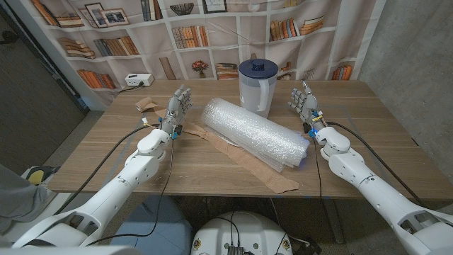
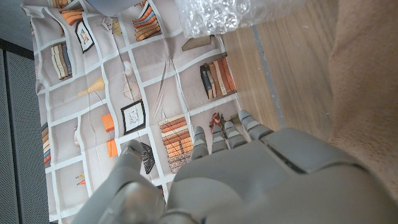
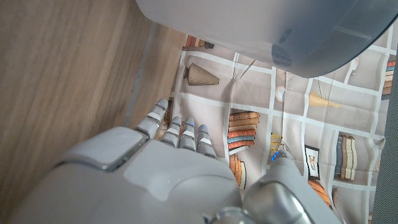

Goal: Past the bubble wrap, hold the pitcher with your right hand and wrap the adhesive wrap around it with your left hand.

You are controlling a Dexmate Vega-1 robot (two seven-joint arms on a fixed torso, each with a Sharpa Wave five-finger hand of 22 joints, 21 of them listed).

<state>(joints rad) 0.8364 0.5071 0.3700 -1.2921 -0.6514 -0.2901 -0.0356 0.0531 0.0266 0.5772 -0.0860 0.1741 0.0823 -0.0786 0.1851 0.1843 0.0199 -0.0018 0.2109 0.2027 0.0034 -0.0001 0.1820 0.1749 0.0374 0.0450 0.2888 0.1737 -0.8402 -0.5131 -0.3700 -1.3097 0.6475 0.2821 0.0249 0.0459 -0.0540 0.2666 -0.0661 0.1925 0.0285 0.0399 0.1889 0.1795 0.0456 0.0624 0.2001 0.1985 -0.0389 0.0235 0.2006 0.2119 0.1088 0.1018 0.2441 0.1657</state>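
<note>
A translucent pitcher (image 1: 256, 86) with a dark blue lid stands upright at the table's back middle; its wall (image 3: 261, 31) also looms in the right wrist view. In front of it lies a thick roll of bubble wrap (image 1: 255, 132), whose end (image 2: 230, 15) appears in the left wrist view. A brown strip of adhesive wrap (image 1: 248, 164) runs from under the roll toward the front edge. My left hand (image 1: 177, 108) is held level left of the roll, fingers apart, holding nothing. My right hand (image 1: 304, 104) is held level right of the pitcher, fingers apart, empty.
A crumpled piece of brown wrap (image 1: 150, 105) lies at the table's back left. A small white box (image 1: 138, 80) sits on the table's back left edge by a bookshelf-print curtain (image 1: 212, 35). Bare wood (image 1: 106, 152) stretches on the left and front.
</note>
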